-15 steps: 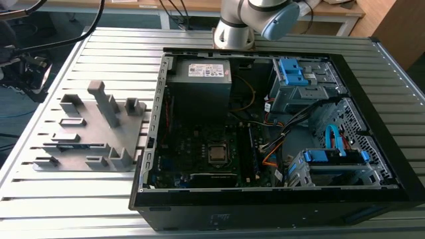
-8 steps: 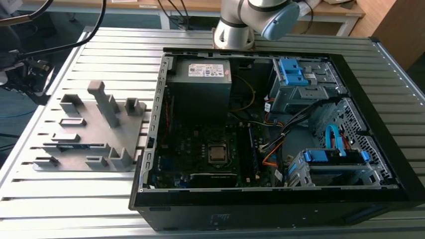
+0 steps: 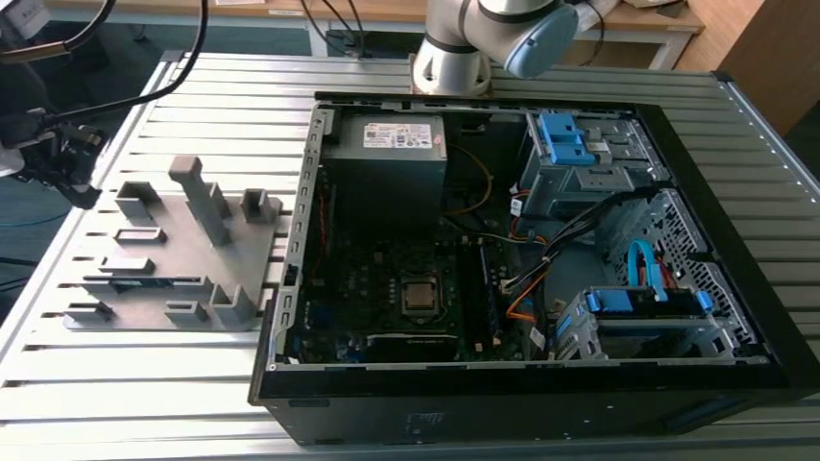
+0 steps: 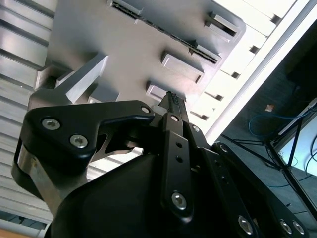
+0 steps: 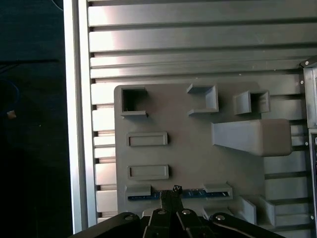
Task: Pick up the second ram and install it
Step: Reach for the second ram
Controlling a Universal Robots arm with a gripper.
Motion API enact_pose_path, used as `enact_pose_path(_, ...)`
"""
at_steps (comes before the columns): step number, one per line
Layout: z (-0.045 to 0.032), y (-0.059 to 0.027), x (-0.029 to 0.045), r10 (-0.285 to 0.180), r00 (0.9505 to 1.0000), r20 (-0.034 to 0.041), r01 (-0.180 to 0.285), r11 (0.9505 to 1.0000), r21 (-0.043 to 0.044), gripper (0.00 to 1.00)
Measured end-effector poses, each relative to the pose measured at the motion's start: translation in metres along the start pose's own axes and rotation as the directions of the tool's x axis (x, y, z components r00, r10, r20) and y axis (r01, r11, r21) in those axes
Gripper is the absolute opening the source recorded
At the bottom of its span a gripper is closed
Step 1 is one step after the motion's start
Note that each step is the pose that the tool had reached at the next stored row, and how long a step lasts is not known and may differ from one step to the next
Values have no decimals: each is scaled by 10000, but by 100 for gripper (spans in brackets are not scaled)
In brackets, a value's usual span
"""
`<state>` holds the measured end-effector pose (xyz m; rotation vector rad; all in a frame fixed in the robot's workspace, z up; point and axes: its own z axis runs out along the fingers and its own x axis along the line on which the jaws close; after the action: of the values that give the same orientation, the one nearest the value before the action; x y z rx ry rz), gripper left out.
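Observation:
The second ram point(image 5: 198, 194) is a thin dark blue stick standing on edge in a slot of the grey holder plate point(image 5: 188, 148), between two low blocks. In the exterior view the ram point(image 3: 152, 281) lies near the front of the plate point(image 3: 173, 254), to the left of the open computer case point(image 3: 513, 240). My gripper point(image 5: 175, 189) hangs above the plate, over the middle of the stick and apart from it. Its black fingers are shut together with nothing between them, as the second wrist view also shows at the gripper point(image 4: 171, 98).
Several grey blocks rise from the plate, the tallest a slanted post point(image 3: 203, 197). The case holds a power-supply box point(image 3: 397, 144), the processor point(image 3: 418, 296) and blue drive cages point(image 3: 570, 139). The arm's base point(image 3: 451, 58) stands behind the case. In the exterior view my black gripper shows at the slatted table's left edge.

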<state>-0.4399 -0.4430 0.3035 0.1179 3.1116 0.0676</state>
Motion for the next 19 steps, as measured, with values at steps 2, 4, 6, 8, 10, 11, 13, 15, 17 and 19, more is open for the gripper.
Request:
enact_pose_path(2,22,-1,0,0,10000,0,0,10000,0,10)
enact_pose_path(4,43,-2,1,0,10000,0,0,10000,0,10)
enact_pose_path(6,67,-3,2,0,10000,0,0,10000,0,10)
enact_pose_path(8,98,-4,2,0,10000,-1,0,10000,1,10)
enact_pose_path(10,134,-6,3,0,10000,1,0,10000,0,10)
enact_pose_path(11,152,-7,4,0,10000,0,0,10000,0,10)
enact_pose_path(13,188,-9,5,0,10000,0,0,10000,0,10)
enact_pose_path(15,224,-16,8,0,10000,0,0,10000,0,10)
enact_pose_path(17,258,-35,10,-1,10000,-2,1,10000,2,10)
enact_pose_path(19,294,-81,7,1,10000,0,-1,10000,0,10)
